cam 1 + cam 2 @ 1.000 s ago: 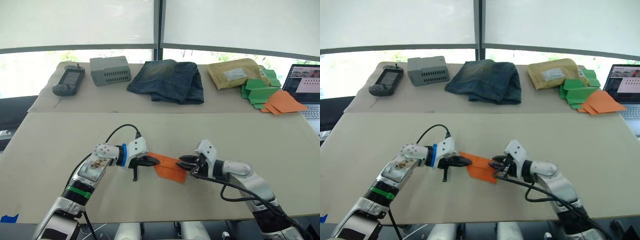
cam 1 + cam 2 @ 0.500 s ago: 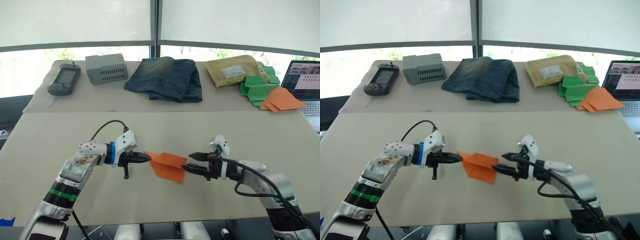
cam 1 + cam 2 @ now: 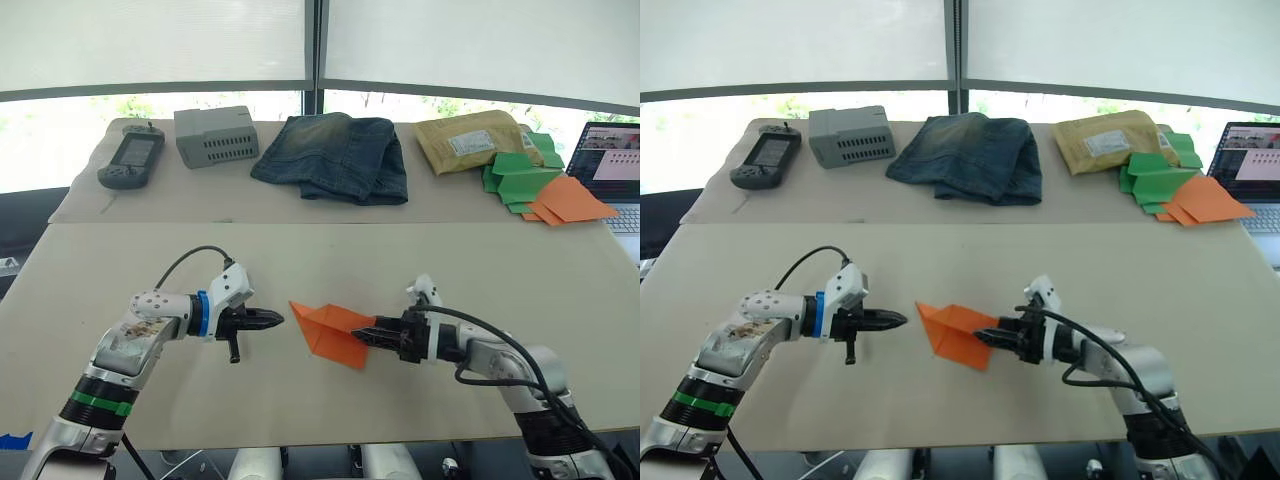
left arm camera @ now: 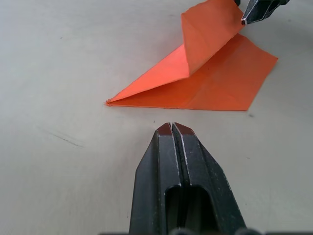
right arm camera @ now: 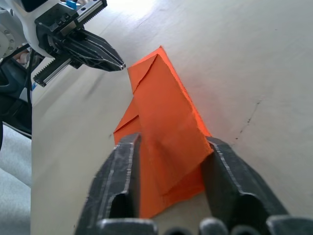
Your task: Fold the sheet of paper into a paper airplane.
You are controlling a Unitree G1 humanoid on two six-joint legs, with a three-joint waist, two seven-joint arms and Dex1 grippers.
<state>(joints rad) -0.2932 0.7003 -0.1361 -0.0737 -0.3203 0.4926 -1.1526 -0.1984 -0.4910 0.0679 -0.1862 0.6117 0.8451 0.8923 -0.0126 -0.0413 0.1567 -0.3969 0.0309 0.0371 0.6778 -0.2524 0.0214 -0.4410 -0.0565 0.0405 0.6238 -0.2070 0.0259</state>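
Bright windows with lowered white blinds run behind two beige tables set end to end. On the near table (image 3: pixel 120 262) lies the thin bright orange sheet of paper (image 3: pixel 328 331), creased into a pointed triangular shape, roughly midway between the two arms. One layer stands raised along a crease; the lower layer rests flat on the tabletop, and the pointed tip faces the left arm.

The right gripper (image 3: pixel 377 331) is closing on the sheet's broad end: in the right wrist view its two black fingers (image 5: pixel 121 182) flank the raised fold, not yet pressing it. The left gripper (image 3: pixel 277 320) sits just beside the sheet's tip, apart from it, with its jaws pressed together and nothing between them, as the left wrist view confirms.

On the far table, from the robot's left to right: a dark handheld console (image 3: pixel 131 158), a grey vented box (image 3: pixel 217 137), a folded pair of blue denim jeans (image 3: pixel 335 158), a tan padded envelope (image 3: pixel 470 146), green folded papers (image 3: pixel 516 178), and paler orange flat folded papers (image 3: pixel 567 200). An open laptop (image 3: pixel 612 165) stands at the right edge.
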